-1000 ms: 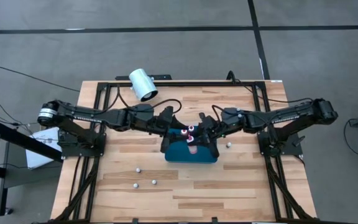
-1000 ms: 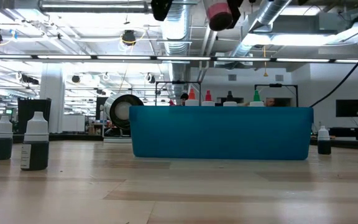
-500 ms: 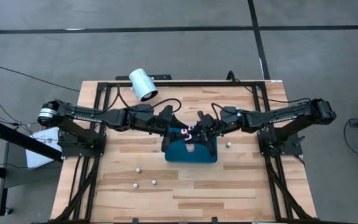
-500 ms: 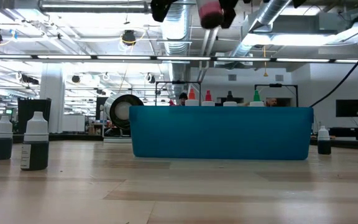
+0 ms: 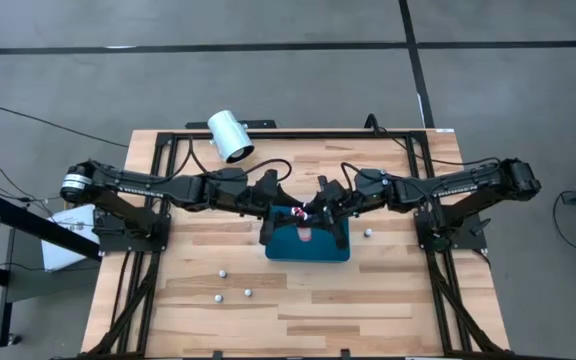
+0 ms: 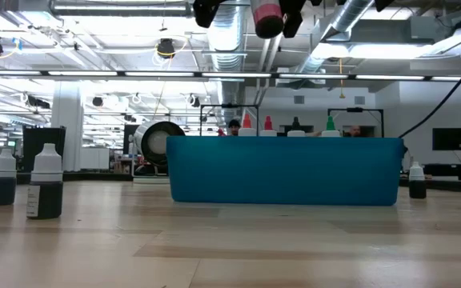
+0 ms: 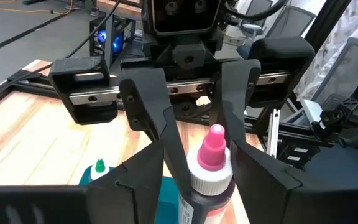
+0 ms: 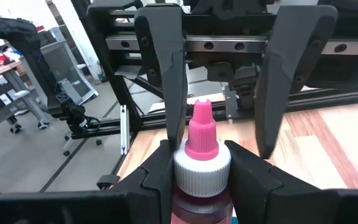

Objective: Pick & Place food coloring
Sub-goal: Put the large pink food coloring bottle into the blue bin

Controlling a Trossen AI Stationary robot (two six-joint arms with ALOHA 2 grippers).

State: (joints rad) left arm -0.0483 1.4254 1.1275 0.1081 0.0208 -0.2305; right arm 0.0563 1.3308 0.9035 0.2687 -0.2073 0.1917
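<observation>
the job looks partly done: the blue bin at mid-table already holds several food coloring bottles, their red, black and green tips showing just above its far rim. one more, a pink-tipped dropper bottle, hangs in the air directly over the bin, where the two arms meet. the right gripper appears to be pinching it, its dark fingers pressed against the white collar on both sides. the left gripper faces it from the other side with its fingers spread wide, one beside the cap and the other standing apart from it, so it grips nothing. left to do, by my reading: lower or release this bottle into the bin, then fetch the loose bottles, three in a cluster on the near-left part of the wooden table and one just right of the bin. room is tight only where the two grippers crowd each other over the bin. the loose bottles stand well apart from the bin and inside the table edges, with open wood around them. a large white cylinder lies at the far-left edge, away from the work.
</observation>
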